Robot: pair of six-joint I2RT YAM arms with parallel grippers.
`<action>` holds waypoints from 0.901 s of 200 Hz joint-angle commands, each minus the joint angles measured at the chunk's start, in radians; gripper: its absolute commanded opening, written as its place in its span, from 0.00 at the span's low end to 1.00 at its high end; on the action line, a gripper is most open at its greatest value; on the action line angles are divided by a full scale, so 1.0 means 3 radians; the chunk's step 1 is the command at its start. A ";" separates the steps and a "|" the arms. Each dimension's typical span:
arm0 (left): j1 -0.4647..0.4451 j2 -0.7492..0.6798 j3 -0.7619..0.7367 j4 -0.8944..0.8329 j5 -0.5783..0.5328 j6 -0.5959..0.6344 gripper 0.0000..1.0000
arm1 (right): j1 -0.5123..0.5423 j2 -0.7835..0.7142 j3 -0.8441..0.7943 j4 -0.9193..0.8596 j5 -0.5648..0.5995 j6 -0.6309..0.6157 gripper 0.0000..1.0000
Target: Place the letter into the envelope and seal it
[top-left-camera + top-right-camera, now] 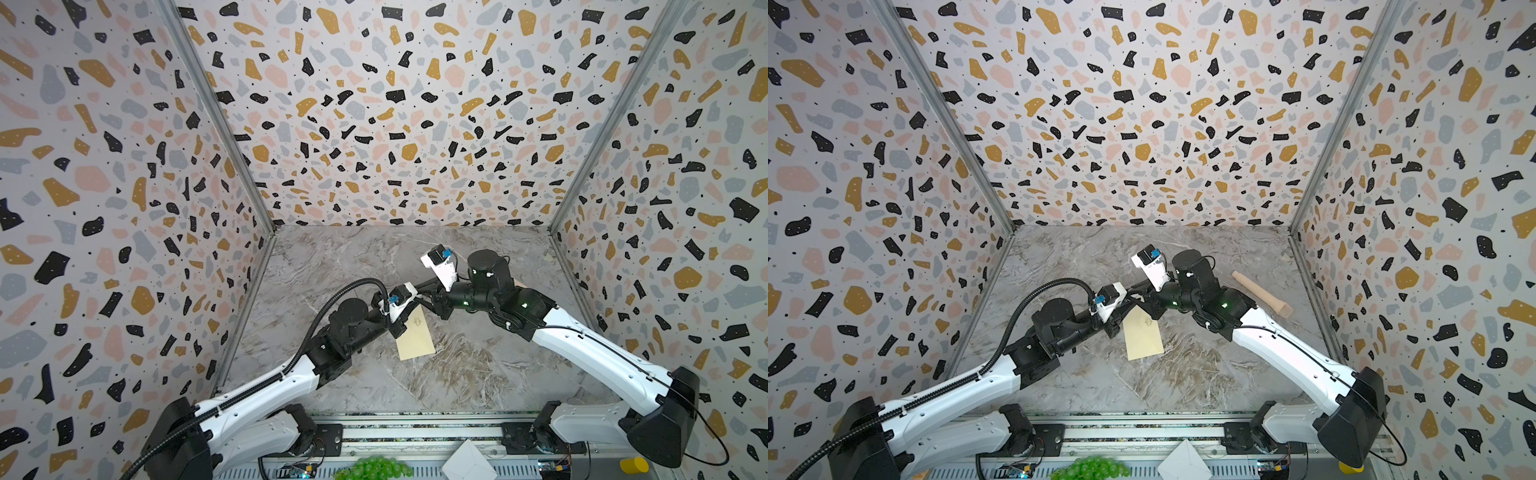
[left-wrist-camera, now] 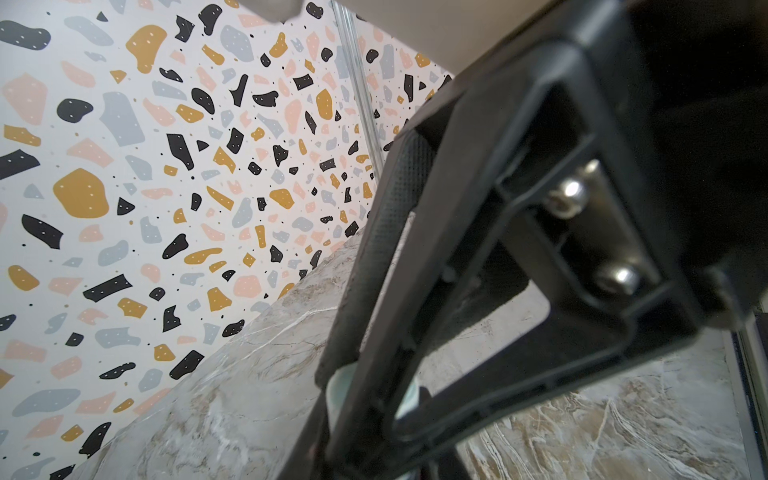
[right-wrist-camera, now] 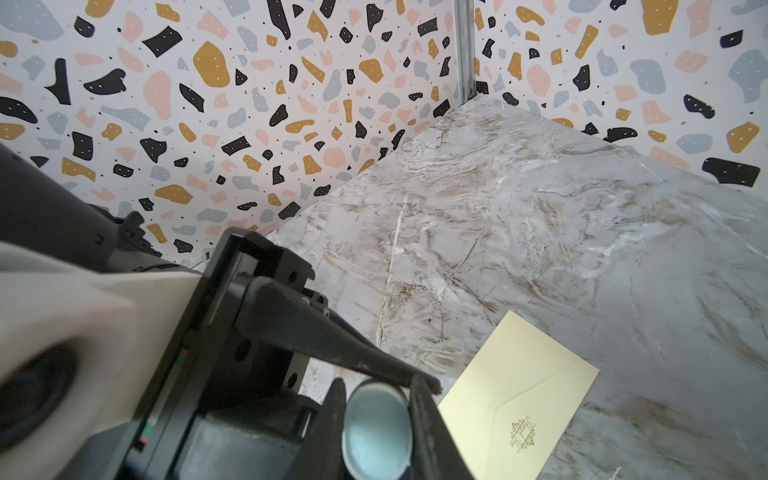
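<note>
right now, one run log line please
envelope: flat on table, flap side up | letter: not in view | left fingers, right fingers: both on pale cylinder

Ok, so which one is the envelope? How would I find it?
Look at the grey marble table. Near its middle lies the envelope, flat. It is the only pale yellow rectangle, with a small gold emblem, unlike the white folded paper down in front, near the green grapes.

The envelope [image 3: 519,374] bears a small gold emblem [image 3: 523,434] that seems to read "Thank You".
</note>
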 commanded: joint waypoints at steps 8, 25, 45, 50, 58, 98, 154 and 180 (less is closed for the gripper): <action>-0.0025 0.0017 0.0099 0.0187 0.0011 -0.0032 0.01 | 0.0015 0.0000 0.0116 -0.0039 -0.0095 0.0025 0.15; -0.0025 0.0021 0.0096 0.0187 0.0011 -0.0039 0.05 | 0.0010 -0.0008 0.0108 -0.0022 -0.0100 0.0032 0.13; -0.0025 0.0021 0.0094 0.0197 0.0011 -0.0056 0.11 | -0.0004 -0.0034 0.0090 0.0017 -0.0103 0.0065 0.10; -0.0025 0.0022 0.0093 0.0199 0.0011 -0.0059 0.14 | -0.0010 -0.0039 0.0087 0.0031 -0.0105 0.0069 0.09; -0.0025 0.0022 0.0088 0.0202 0.0008 -0.0056 0.19 | -0.0021 -0.0056 0.0076 0.0051 -0.0113 0.0081 0.09; -0.0025 0.0042 0.0083 0.0202 0.0024 -0.0074 0.32 | -0.0067 -0.0097 0.0037 0.0086 -0.0128 0.0104 0.08; -0.0025 0.0044 0.0060 0.0202 0.0058 -0.0080 0.50 | -0.0112 -0.0134 -0.0005 0.0126 -0.0119 0.0137 0.08; -0.0025 0.0032 0.0026 0.0202 0.0023 -0.0113 0.55 | -0.0144 -0.0168 -0.0016 0.0126 -0.0099 0.0138 0.08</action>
